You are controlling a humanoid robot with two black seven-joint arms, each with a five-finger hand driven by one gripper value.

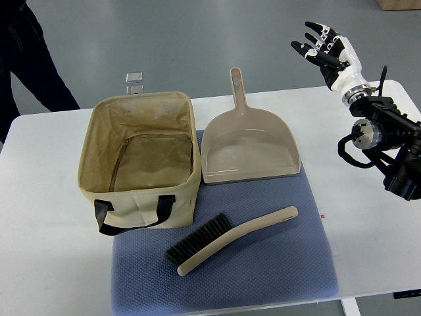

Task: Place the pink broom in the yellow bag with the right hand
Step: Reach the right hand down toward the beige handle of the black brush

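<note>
Hand brush (227, 239): pinkish-beige handle, dark bristles; lying flat on the blue mat (289, 263) toward the near edge of the table (46, 263), handle end pointing to the right, bristle end to the left. Nothing is touching it; bare mat is showing all round it, with most open room on its right and near sides.

Bag (141, 164): yellowish-tan fabric, open-topped, black strap handle (131, 214) hanging on its near wall; standing upright on the left part of the table, its near right corner overlapping the mat. Its near wall is sitting just beyond the bristle end. The interior is appearing unoccupied.

Dustpan (250, 148): matching pinkish-beige, lying flat beyond the brush, lip resting on the mat's far edge, handle pointing to the table's far edge; sitting just beside the bag's right wall, apart from the brush.

Right hand (327, 52): hovering beyond the far right corner of the table, fingers spread and holding nothing, well apart from the brush.

Small clear item (134, 80): sitting at the far edge, behind the bag.

Person's dark sleeve (29, 59): showing at the far left corner.
</note>
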